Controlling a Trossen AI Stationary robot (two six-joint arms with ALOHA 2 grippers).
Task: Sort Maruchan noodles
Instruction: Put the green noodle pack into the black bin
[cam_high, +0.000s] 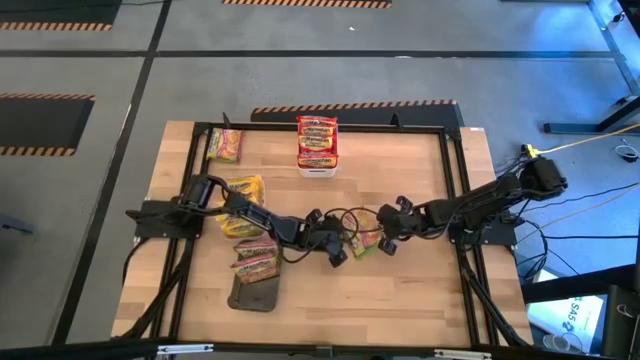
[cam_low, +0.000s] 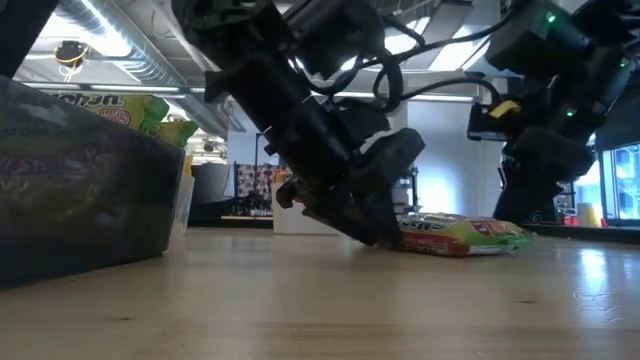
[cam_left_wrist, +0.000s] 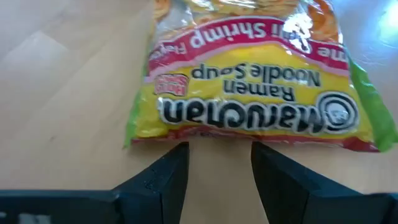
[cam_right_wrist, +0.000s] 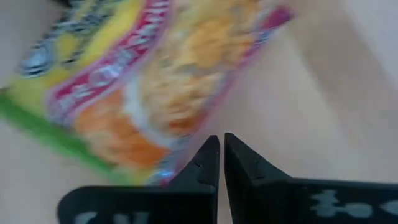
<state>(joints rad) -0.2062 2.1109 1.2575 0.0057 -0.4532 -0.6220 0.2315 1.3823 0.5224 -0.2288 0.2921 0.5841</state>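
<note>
Packet just beyond parted fingers

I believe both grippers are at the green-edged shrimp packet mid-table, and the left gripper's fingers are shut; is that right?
Not quite: the left gripper is open, its fingers apart just short of the shrimp packet, as the left wrist view shows. The right gripper is the shut one.

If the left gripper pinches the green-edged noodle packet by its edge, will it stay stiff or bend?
The green-edged packet looks like a thin, glossy wrapper, so its edge probably crumples and may slip. It lies flat, so rolling seems unlikely. The left gripper stands open before it.
</note>
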